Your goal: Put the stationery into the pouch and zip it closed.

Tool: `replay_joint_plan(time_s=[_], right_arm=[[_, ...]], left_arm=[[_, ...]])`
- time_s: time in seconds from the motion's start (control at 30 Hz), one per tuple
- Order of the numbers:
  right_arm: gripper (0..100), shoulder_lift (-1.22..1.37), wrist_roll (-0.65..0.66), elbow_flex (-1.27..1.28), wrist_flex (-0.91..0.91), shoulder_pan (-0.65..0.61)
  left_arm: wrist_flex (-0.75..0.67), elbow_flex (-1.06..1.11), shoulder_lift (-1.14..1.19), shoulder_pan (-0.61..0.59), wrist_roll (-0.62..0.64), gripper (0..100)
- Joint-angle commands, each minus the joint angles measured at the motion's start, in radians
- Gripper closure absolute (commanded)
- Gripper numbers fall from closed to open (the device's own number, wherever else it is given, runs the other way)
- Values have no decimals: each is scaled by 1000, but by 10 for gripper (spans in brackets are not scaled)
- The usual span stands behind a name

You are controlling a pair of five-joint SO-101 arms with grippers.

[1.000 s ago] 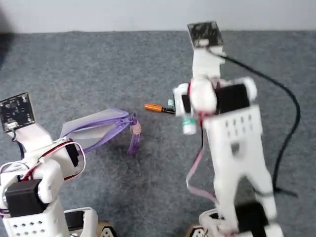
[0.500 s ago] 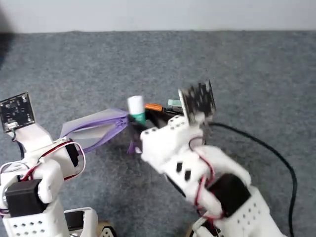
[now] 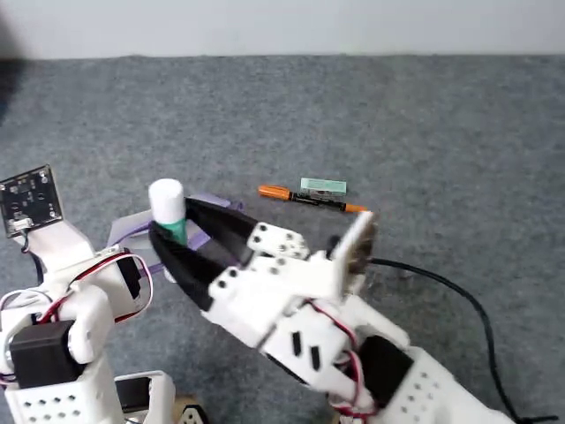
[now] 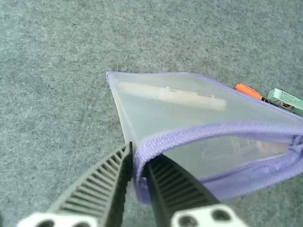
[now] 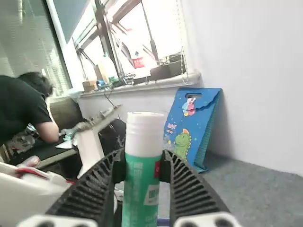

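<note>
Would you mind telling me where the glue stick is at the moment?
In the high view, the glue stick is held upright in the right gripper, over the purple pouch that the left gripper pinches.

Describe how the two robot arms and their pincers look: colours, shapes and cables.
Both arms are boxy white plastic shells with black motor blocks. The left arm carries thin red and white wires and a square circuit board; the right arm trails a thick black cable. The left pincer and right pincer are dark, ribbed and tapering.
</note>
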Motion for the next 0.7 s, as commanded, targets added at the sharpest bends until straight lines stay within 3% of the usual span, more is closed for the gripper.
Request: replay_joint_plan(time_s=[0.0, 0.33, 0.67], right_arm=[[991, 73, 48, 38, -171, -12], [991, 343, 172, 256, -739, 8], [990, 509, 333, 339, -1043, 7]], left_arm=[[3, -15, -3, -9, 11, 989], [3, -12, -3, -9, 11, 989], [3, -12, -3, -9, 11, 989]])
